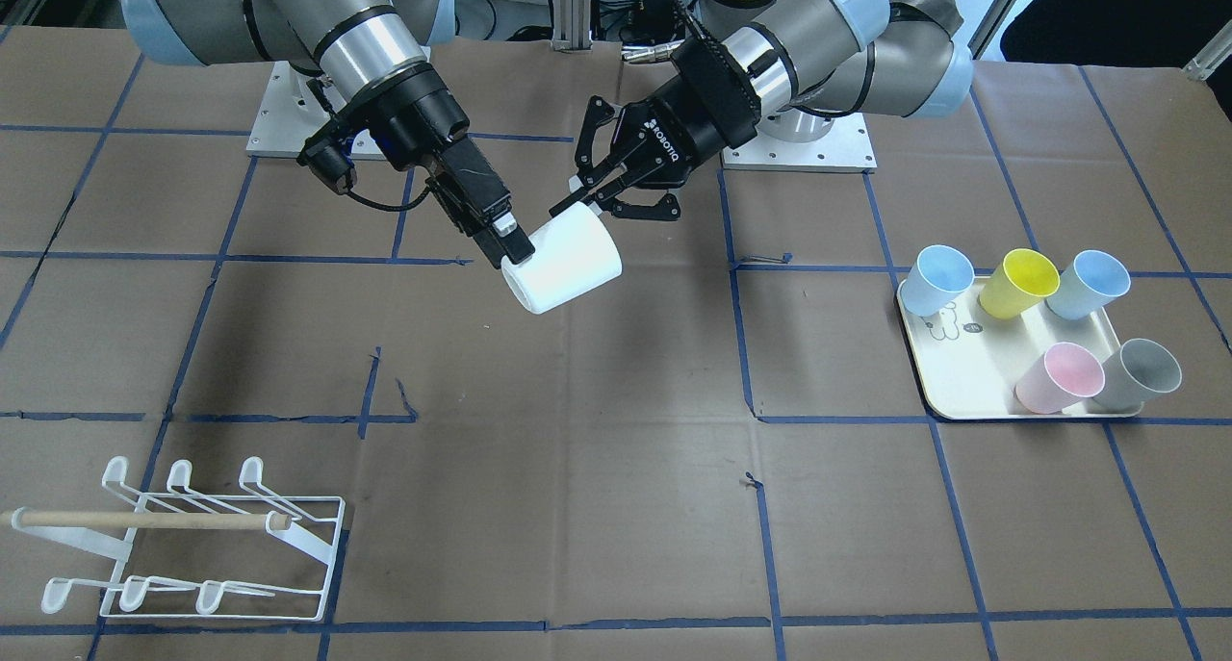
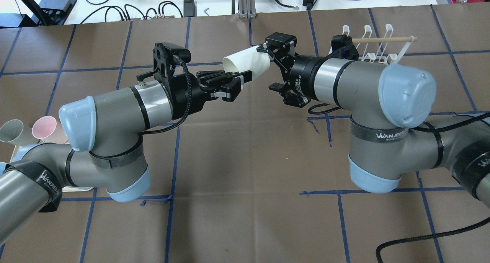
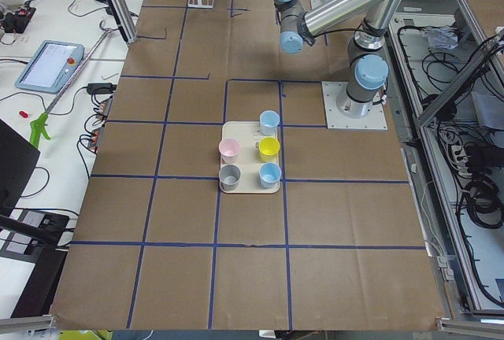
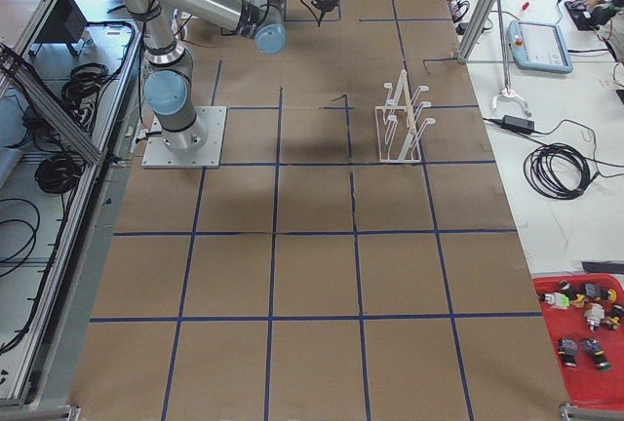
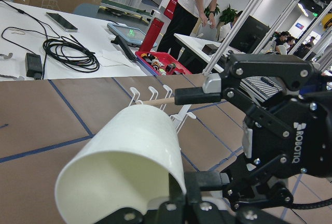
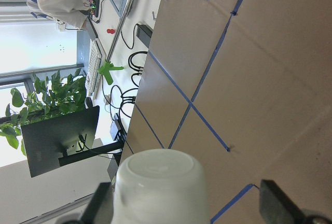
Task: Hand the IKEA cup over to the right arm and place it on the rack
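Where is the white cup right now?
In the front-facing view the white cup hangs above the table, its rim pinched by the left gripper, its base between the right gripper's open fingers.

Overhead lighting is bright and diffuse; shadows on the brown paper-covered counter [image 1: 616, 507] are faint. The white plastic cup [image 1: 563, 262] is nearly overexposed, and the daylit window [image 6: 31, 53] in the right wrist view clips to white.

left tool [image 2: 238, 83] pinched closed; right tool [image 6: 191, 203] spread wide; tips facing, arms raised.
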